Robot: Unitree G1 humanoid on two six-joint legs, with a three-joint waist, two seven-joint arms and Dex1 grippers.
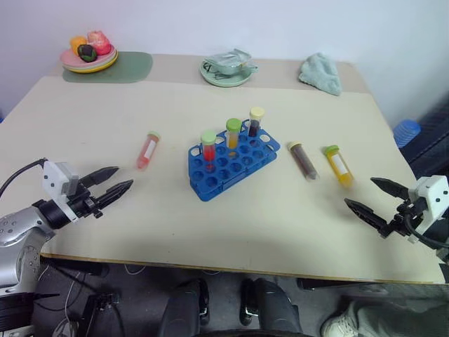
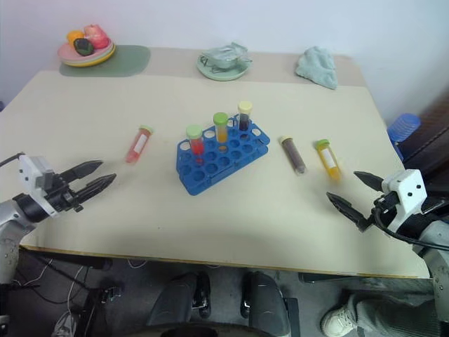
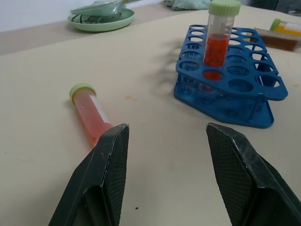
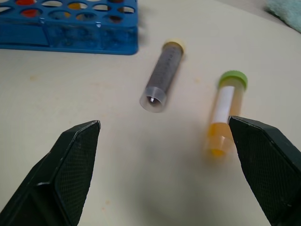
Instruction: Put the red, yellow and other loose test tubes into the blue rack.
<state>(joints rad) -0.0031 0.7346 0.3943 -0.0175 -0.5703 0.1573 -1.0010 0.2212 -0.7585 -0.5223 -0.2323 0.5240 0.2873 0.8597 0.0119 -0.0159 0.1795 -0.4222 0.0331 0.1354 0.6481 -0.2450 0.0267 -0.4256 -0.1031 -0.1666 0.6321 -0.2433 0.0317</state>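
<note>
While three tubes stand in the blue rack (image 1: 231, 160) mid-counter, I note both the left claw (image 1: 112, 184) and right claw (image 1: 373, 198) open, empty, red tube (image 1: 148, 149) left, yellow tube (image 1: 338, 165) right.

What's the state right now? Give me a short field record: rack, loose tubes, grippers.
rack: blue rack mid-table, three capped tubes standing in it
loose left: red tube lying flat, left of the rack
loose right: dark tube and yellow tube lying flat, right of the rack
left gripper: open, empty, facing the red tube
right gripper: open, empty, near the yellow tube
remaining: three tubes to place
</note>
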